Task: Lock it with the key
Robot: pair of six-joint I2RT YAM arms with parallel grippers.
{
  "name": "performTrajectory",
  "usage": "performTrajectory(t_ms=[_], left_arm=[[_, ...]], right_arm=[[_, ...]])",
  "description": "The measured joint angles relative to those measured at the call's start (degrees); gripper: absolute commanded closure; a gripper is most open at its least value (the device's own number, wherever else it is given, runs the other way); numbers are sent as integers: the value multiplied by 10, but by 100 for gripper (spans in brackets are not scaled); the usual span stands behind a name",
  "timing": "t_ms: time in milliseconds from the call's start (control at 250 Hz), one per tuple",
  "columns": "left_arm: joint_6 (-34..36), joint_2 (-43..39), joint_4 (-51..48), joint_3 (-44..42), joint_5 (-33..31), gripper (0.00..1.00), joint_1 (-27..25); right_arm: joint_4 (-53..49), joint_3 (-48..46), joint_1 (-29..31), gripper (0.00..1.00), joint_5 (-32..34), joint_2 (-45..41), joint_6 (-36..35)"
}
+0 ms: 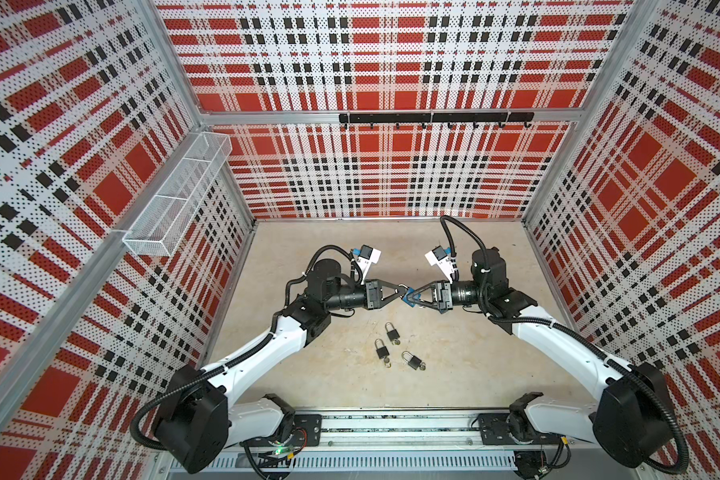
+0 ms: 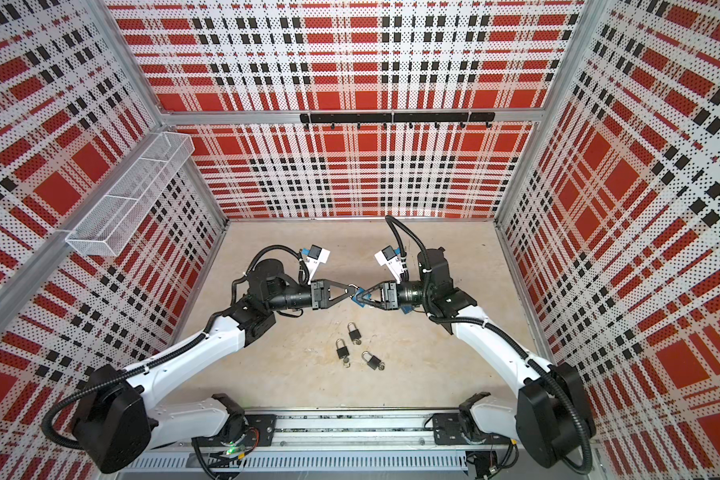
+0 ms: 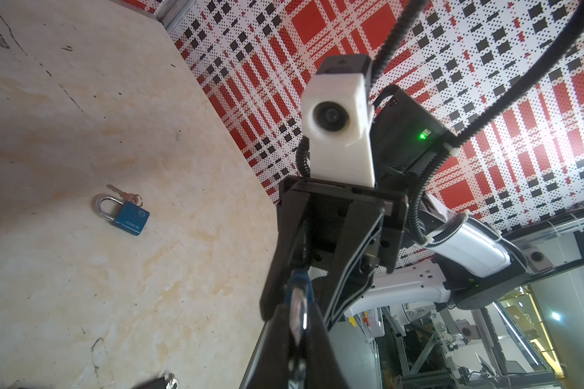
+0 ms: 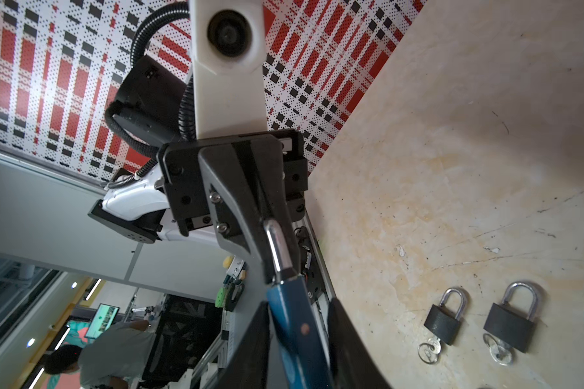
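The left gripper [image 1: 400,288] is seen pinched narrow on the silver shackle [image 4: 275,246] of a blue padlock [image 4: 290,323], which is held in the air over the middle of the table [image 1: 329,382], between the two arms. Near it, on the table, three more padlocks [image 1: 381,350] are laid with keys on rings at their bases. To the right, the blue body is straddled by the right gripper [image 1: 410,298], whose jaws are parted, with a sliver of gap shown on one side. The key of the held padlock cannot be made out. The padlock is judged small, dense and rigid, with smooth metal that may slip or swing. It is best taken by the flat faces of the body while the shackle is pinched near its crown.
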Motion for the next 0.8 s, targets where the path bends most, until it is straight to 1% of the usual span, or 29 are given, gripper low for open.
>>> performTrajectory(t_ms=[132,268,520,648,800], left_arm=[[0,-18,0,-9,-8,100,18],[-2,-25,0,-10,-12,100,31],[-5,-25,0,-10,-12,100,32],[-7,-25,0,-10,-12,100,32],[-8,-26,0,-10,-11,100,32]], right_arm=[[19,-17,0,63,16,-7,13],[46,-47,-2,64,21,-21,35],[95,-61,-3,64,21,-25,68],[108,-61,-3,75,20,-24,75],[118,-61,-3,93,18,-23,84]])
